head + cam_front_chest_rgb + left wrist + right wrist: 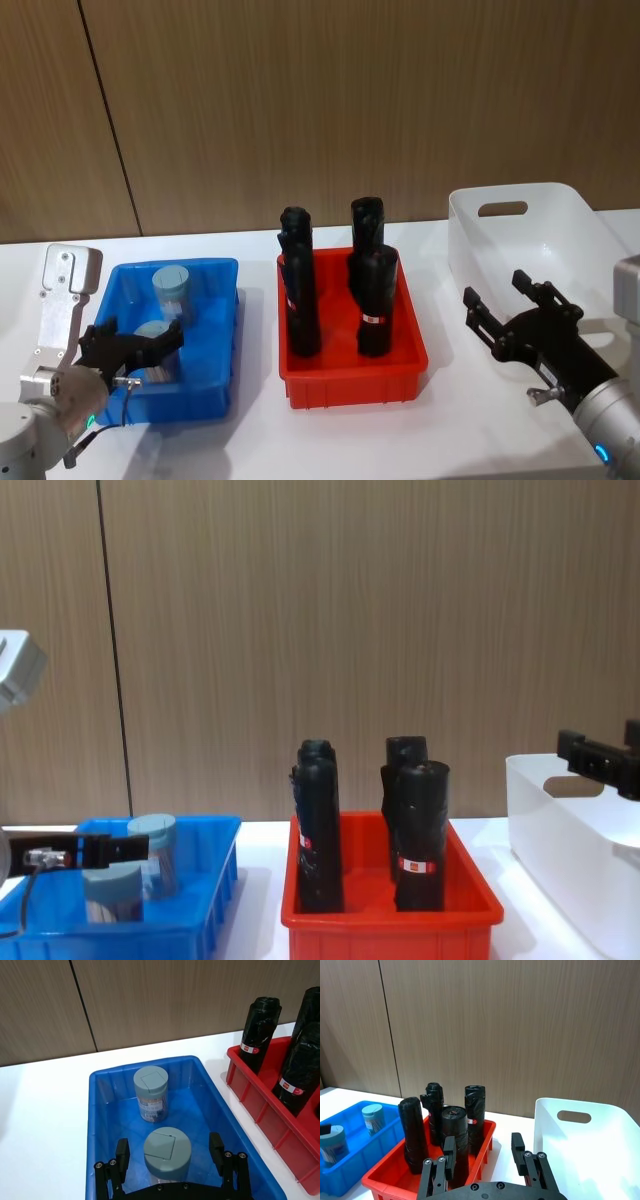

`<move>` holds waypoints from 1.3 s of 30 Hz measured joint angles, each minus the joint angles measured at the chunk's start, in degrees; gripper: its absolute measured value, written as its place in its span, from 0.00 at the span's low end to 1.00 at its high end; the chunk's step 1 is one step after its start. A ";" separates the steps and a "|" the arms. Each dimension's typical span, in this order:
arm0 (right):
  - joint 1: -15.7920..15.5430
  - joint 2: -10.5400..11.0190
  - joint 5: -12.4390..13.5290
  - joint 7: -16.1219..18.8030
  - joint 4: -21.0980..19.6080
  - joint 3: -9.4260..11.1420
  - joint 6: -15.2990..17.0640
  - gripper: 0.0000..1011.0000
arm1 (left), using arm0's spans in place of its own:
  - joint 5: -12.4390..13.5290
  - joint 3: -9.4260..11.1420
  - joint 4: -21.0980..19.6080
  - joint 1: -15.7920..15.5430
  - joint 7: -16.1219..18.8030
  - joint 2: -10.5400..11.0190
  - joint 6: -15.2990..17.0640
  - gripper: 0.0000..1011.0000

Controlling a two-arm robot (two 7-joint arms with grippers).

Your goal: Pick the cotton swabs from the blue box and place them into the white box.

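At the blue box's (pixel 102 1110) near end the left gripper (pixel 169 1145) straddles one cotton swab jar (pixel 167 1155), jaws wide, clear of its sides; the second jar (pixel 150 1091) stands upright toward the far end. The right gripper (pixel 495 288), jaws wide too, hovers before the white box (pixel 560 230) at the tabletop's (pixel 250 440) right edge
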 joint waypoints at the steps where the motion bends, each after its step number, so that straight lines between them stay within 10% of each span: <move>1: 0.00 0.00 0.00 0.00 0.00 0.00 0.00 0.68 | 0.00 -0.02 0.67 -0.28 -0.22 -0.18 -0.03 0.99; 26: 0.00 0.00 0.00 0.00 0.00 0.00 0.00 0.68 | 0.92 0.35 9.82 -4.32 -6.51 -2.49 -2.51 0.98; 39: 0.00 0.00 0.00 0.00 0.00 0.00 0.00 0.68 | 0.69 0.31 11.08 -4.85 -6.68 -2.94 -2.94 0.66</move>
